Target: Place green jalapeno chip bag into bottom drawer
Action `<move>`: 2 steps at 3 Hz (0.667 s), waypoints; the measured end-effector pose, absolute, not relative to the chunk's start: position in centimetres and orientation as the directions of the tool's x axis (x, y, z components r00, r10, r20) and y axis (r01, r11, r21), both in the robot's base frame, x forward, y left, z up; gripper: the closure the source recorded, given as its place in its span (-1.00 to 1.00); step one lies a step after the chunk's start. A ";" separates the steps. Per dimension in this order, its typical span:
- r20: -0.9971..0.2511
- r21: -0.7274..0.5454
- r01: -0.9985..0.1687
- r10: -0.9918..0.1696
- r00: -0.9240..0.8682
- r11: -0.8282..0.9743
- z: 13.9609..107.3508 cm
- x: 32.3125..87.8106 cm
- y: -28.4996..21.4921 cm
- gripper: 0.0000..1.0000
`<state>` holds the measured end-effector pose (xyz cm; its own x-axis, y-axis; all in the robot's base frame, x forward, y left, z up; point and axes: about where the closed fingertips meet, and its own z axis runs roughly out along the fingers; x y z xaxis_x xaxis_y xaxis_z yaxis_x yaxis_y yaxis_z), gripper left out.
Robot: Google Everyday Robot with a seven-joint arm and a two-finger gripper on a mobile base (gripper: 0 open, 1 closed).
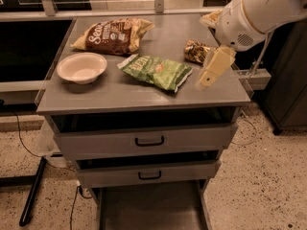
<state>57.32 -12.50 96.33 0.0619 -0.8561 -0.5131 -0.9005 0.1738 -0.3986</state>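
One crinkly green bag [156, 72] lies centre-frame; cream wedge-shaped gripper [202, 83] hangs just right, its spread indiscernible; flat grey drawer [148, 209] open below.

Your arm [276, 1] shows as a thick white link slanting down from the upper right, beyond the right edge of the tabletop [144, 92]. It ends in a rounded white wrist housing [237, 25] with a small vent grille on its lower face, sitting over the back right corner of the tabletop. From beneath that housing your gripper [207, 75] points downward and to the left, a pale cream part angled steeply. Its tip hangs close to the right edge, nearer the front right corner than the back one. You cannot tell whether it touches the surface.
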 end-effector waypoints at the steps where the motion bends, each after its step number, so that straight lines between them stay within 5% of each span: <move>1: -0.543 -0.385 -0.903 -0.838 0.054 0.192 94.9 58.5 -12.0 -1.00; 2: -0.613 -0.331 -0.910 -0.790 0.007 0.248 92.3 61.3 -11.4 -1.00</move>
<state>61.29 -11.42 92.30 0.0074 -0.7904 -0.6125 -0.9103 0.2482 -0.3313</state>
